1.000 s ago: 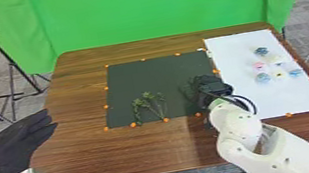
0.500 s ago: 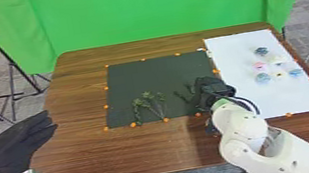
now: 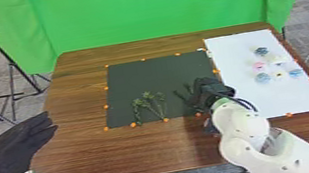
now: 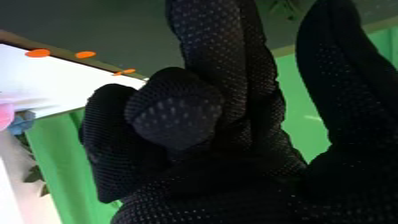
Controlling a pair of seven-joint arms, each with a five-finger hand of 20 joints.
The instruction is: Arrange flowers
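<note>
In the head view, my right hand [image 3: 211, 88] is over the dark mat's [image 3: 157, 71] right edge. Green leafy stems [image 3: 150, 106] lie on the mat's near part, left of that hand and apart from it. Several pale blue, pink and whitish flower heads, one a blue flower [image 3: 260, 50], rest on the white sheet [image 3: 288, 97]. My left hand [image 3: 19, 147] is open off the table's left side. In the right wrist view, the right hand [image 4: 218, 45] has straight and bent fingers, holding nothing; a pink flower [image 4: 5, 116] shows beyond.
Small orange markers [image 3: 166, 120] line the edges of the mat and sheet. Brown wooden tabletop [image 3: 125, 150] surrounds both. A green curtain [image 3: 147, 9] hangs behind the table, and a black stand [image 3: 8, 93] is at the left.
My right hand has shifted slightly, but its fingers are about as open as before. The left hand, stems and flower heads look the same.
</note>
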